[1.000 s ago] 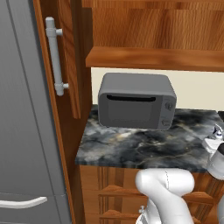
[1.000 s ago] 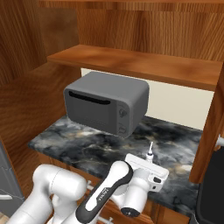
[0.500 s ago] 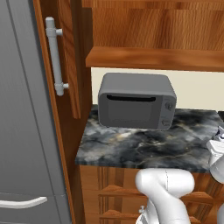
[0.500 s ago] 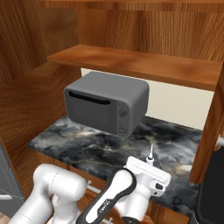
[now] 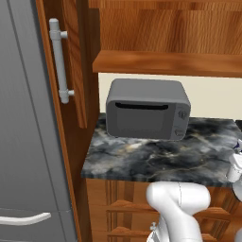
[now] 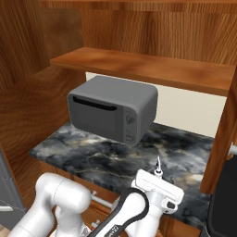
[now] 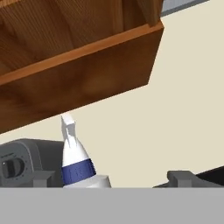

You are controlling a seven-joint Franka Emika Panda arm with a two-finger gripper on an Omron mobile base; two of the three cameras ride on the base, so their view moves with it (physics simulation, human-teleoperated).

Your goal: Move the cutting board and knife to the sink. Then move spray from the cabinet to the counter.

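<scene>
One small spray [image 7: 75, 164] stands low left in the hand view: light, rigid, tippy. Judged best pinched around its white body; the gripper [image 7: 111, 178] is spread wide, holding nothing.

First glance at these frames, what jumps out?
The boxy grey microwave sitting at the back of the dark marble-look counter, under a reddish-brown wooden shelf. In the hand view, the white spray bottle with a blue band stands close, between the open gripper fingertips, not clamped.

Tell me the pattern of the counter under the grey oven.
Dark marble-look counter with grey, white and tan veins, clearest in the left base view.
</scene>
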